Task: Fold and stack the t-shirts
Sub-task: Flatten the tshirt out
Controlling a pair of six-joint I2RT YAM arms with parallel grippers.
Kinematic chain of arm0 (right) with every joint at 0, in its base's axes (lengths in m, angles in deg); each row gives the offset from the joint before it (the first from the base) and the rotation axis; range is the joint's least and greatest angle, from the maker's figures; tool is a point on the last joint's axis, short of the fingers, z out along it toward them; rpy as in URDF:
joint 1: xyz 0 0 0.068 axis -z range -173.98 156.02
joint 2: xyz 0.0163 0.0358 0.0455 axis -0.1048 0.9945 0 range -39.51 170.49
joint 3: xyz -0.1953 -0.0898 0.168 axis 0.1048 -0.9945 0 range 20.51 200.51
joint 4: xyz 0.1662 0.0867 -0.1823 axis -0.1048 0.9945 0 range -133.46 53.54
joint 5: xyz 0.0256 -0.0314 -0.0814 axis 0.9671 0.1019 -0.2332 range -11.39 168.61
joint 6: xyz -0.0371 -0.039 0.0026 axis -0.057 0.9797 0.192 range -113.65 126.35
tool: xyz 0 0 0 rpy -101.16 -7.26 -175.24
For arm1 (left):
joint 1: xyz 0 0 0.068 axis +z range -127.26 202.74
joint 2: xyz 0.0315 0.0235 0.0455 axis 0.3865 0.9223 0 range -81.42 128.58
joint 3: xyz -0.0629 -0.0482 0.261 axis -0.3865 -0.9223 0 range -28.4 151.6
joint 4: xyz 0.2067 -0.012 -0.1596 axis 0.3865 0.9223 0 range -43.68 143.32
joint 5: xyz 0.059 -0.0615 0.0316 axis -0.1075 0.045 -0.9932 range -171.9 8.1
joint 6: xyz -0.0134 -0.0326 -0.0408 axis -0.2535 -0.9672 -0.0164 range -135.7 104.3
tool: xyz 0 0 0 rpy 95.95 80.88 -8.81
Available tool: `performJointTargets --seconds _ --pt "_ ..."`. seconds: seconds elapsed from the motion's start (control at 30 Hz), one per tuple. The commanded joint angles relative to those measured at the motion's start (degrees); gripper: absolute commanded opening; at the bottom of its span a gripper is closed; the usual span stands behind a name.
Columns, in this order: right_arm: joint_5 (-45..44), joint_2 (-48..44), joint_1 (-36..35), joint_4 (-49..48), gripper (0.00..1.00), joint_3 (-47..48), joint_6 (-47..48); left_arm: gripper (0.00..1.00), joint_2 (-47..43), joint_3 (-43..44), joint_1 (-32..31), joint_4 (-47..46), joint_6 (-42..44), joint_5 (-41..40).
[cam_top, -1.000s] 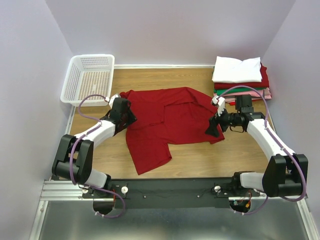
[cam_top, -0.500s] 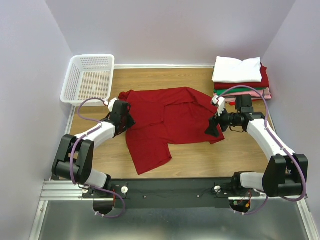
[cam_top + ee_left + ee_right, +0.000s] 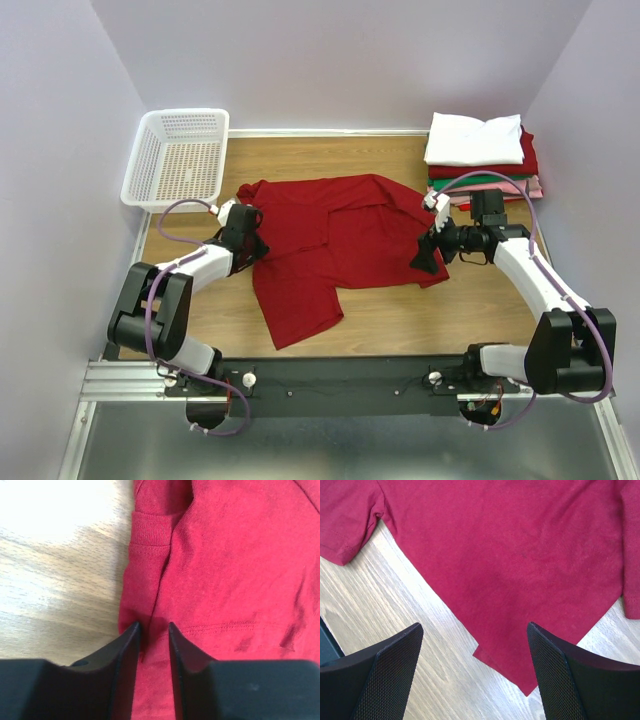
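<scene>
Basket (image 3: 176, 156) (mesh) empty, shirt (image 3: 330, 235) outside

My jaws are matt black plastic; the dark red t-shirt (image 3: 235, 575) is soft knit cloth; the worktop (image 3: 445, 670) is smooth grained wood.

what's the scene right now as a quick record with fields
shirt being worked: dark red t-shirt spread open and rumpled on the table
left gripper: nearly closed, pinching the shirt's left edge
right gripper: open, above the shirt's right corner
stack: folded shirts at far right, white on top
basket: white mesh, far left, no shirts inside
</scene>
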Motion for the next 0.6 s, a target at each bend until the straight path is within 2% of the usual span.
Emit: performJointTargets --seconds 0.0,0.13,0.2,0.57 --pt "1.0 -1.1 0.5 -0.9 0.91 -0.9 -0.4 0.31 1.2 -1.0 -0.1 0.1 0.1 -0.6" --pt "1.1 -1.1 0.5 -0.9 0.91 -0.9 -0.4 0.19 0.2 -0.5 -0.1 0.6 1.0 -0.3" --pt "1.2 -1.1 0.4 -0.9 0.91 -0.9 -0.4 0.17 -0.4 -0.1 -0.2 1.5 1.4 -0.3" --pt "1.4 -1.2 0.5 -0.8 0.91 -1.0 -0.2 0.19 -5.6 1.8 -0.1 5.5 4.7 0.8"
